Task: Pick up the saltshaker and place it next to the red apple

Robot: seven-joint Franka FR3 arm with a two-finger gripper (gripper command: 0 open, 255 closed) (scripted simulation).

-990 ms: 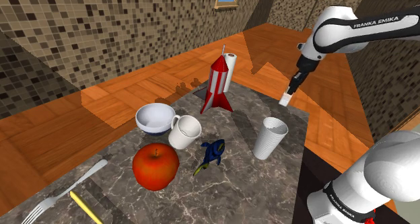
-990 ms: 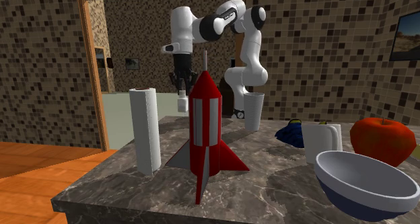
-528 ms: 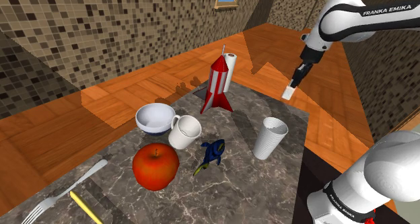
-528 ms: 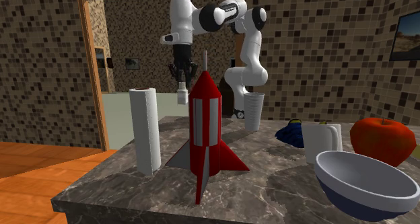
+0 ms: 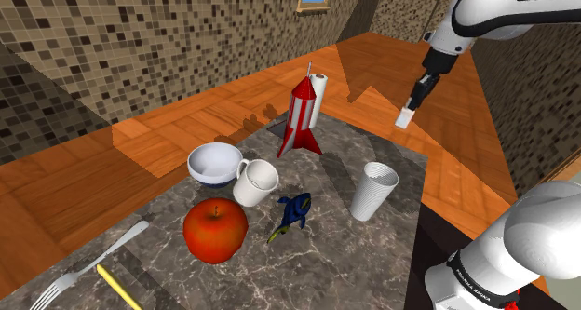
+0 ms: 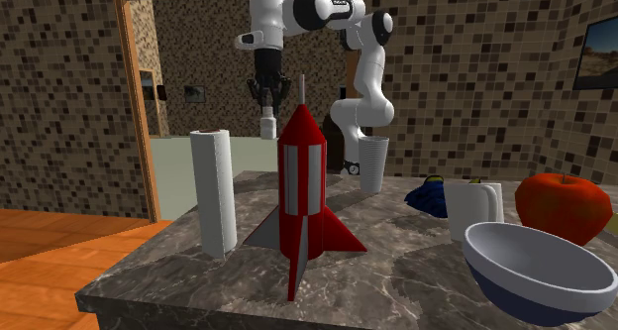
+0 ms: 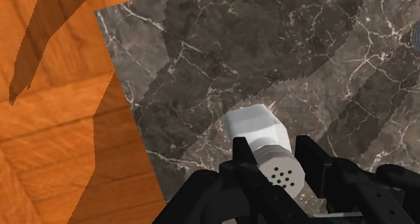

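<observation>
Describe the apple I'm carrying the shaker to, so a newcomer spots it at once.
Start at the dark marble table. In the shoulder view, just below the white mug and bowl, sits the red apple. It is round and stemmed, unlike the tall striped rocket.

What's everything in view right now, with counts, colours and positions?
saltshaker: one, white, lifted above the table's edge
apple: one, red, in front of the mug
bowl: one, white and blue, beside the mug
mug: one, white, mid-table
toy figure: one, blue and yellow, between apple and cup
ribbed cup: one, white, on the stand's side
rocket: one, red and white, upright at the far end
roll: one, white, behind the rocket
fork: one, grey, shoulder view's lower left
stick: one, yellow, beside the fork
table: one, dark marble
gripper: one, black, shut on the saltshaker
arm: one, white
</observation>
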